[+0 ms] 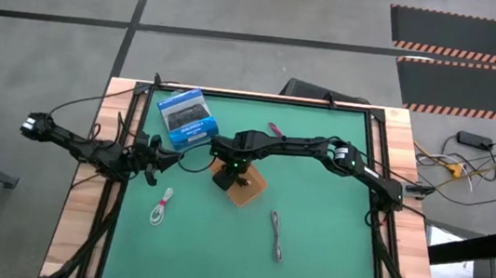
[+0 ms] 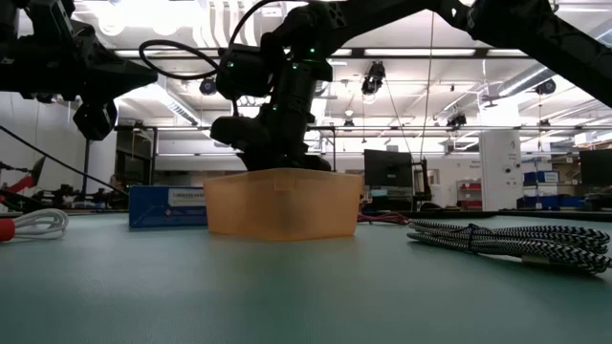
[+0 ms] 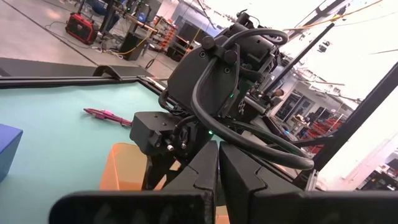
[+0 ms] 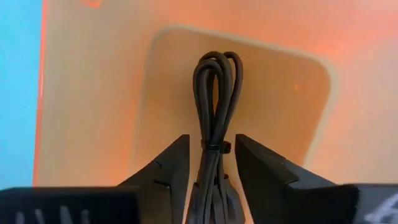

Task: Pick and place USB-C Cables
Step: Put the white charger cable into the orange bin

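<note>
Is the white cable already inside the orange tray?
No, the white cable lies on the green mat, apart from the orange tray.

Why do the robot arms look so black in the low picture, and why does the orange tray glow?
Low view: bright ceiling lights sit behind the right arm, so it shows as a dark shape, while light passes through the see-through orange tray. Left wrist view: the room's far side is washed out by glare. Right wrist view: the tray is unevenly lit under the dark cable.
</note>
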Motion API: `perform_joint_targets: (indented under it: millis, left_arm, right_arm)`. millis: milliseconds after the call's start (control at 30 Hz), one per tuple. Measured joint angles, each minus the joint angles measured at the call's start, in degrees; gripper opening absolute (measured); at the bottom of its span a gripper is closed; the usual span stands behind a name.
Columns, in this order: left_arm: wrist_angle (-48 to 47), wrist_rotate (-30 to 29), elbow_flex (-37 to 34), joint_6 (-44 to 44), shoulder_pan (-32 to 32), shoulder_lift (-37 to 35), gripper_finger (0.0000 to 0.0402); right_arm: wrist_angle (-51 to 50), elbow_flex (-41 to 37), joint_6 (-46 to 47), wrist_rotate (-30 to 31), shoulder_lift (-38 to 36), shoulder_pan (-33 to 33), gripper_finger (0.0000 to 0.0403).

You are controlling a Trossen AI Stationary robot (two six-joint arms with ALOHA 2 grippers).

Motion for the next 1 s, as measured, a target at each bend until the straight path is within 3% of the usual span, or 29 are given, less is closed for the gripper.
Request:
perform_joint_targets:
  millis: [233,567,800,1000]
  left_arm:
    - [0.0,0.0,0.0,0.0,0.0,0.0,0.0000]
    - [0.0,0.0,0.0,-0.1,0.0,0.0,0.0000]
    - [0.1,0.2,0.0,-0.3,0.0,0.0,0.0000]
    - [0.2,0.2,0.0,-0.5,0.0,0.1,0.0000]
  right_arm:
    - [-2.0,1.5,0.6,-0.4,-0.9,0.0,0.0148]
    - [-8.2,3.9,-1.9,0.6,-6.4,2.0,0.0135]
    - [-9.4,2.3,-6.6,12.4,-12.8,8.3,0.0123]
    - [-8.5,-6.0,-9.1,16.6,-21.4,14.2,0.0111]
